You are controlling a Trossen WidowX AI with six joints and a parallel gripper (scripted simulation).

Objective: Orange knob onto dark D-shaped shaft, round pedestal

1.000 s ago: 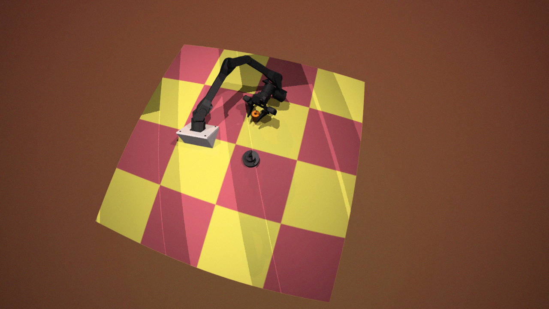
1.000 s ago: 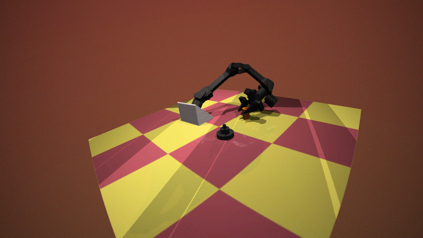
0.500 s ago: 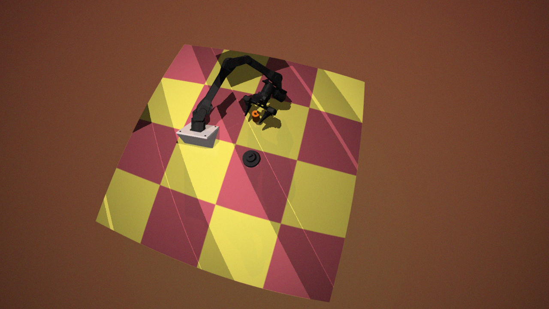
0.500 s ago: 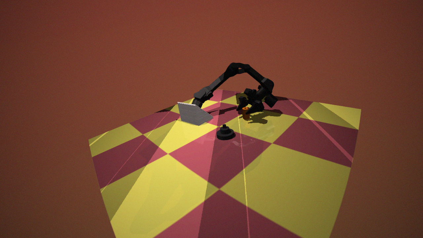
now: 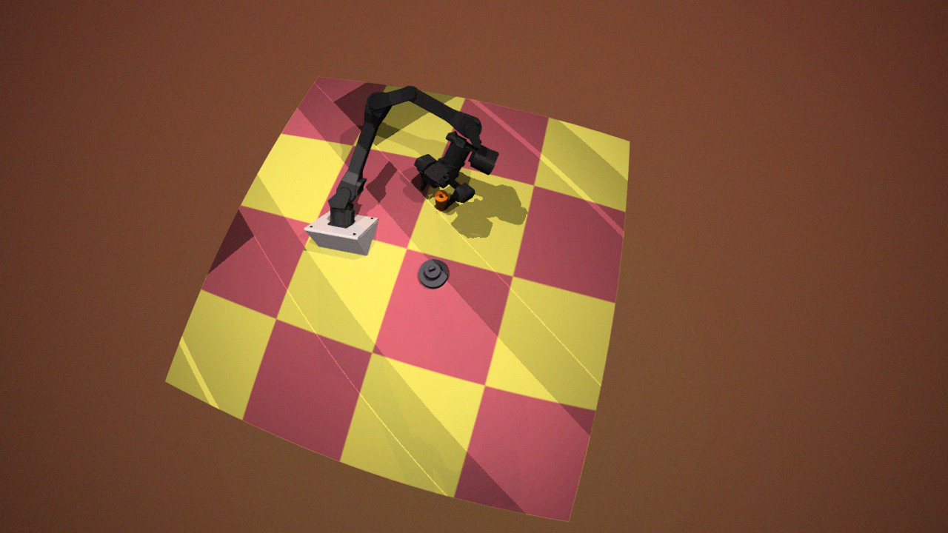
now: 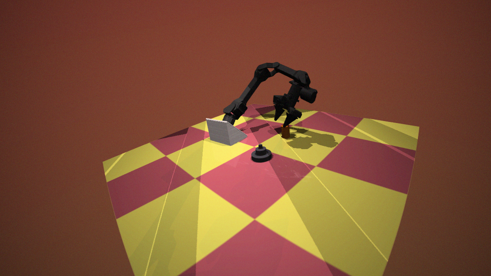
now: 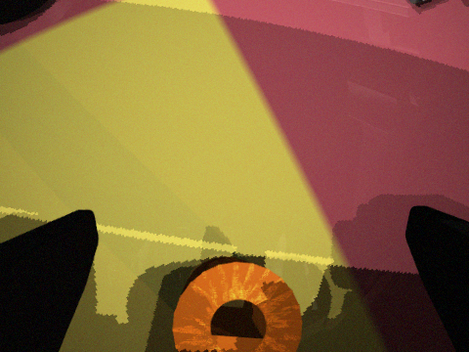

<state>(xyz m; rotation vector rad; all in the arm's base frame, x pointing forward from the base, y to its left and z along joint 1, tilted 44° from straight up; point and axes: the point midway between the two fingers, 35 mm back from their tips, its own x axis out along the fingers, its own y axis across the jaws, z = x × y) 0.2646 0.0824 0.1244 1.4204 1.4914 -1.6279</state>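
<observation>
The orange knob [image 5: 441,203] [image 6: 285,132] [image 7: 191,318] stands upright on the checkered surface, apart from the pedestal. In the wrist view its D-shaped hole faces up, with the flat side toward the bottom of the picture. My gripper [image 5: 437,196] [image 6: 280,123] [image 7: 254,225] is wide open and empty, tilted above the knob, its fingertips well apart to either side in the wrist view. The dark round pedestal [image 5: 424,280] [image 6: 261,158] [image 7: 15,9] stands nearer the top and exterior views, its short shaft [image 5: 432,269] [image 6: 260,146] bare. The shaft's flat side cannot be made out.
The arm's pale wedge-shaped base [image 5: 341,241] [image 6: 222,132] stands to the left of the knob and pedestal in the top and exterior views. Its corner shows at the wrist view's top right. The arm arches behind from the base to the gripper. Shadows and light streaks cross the red and yellow squares.
</observation>
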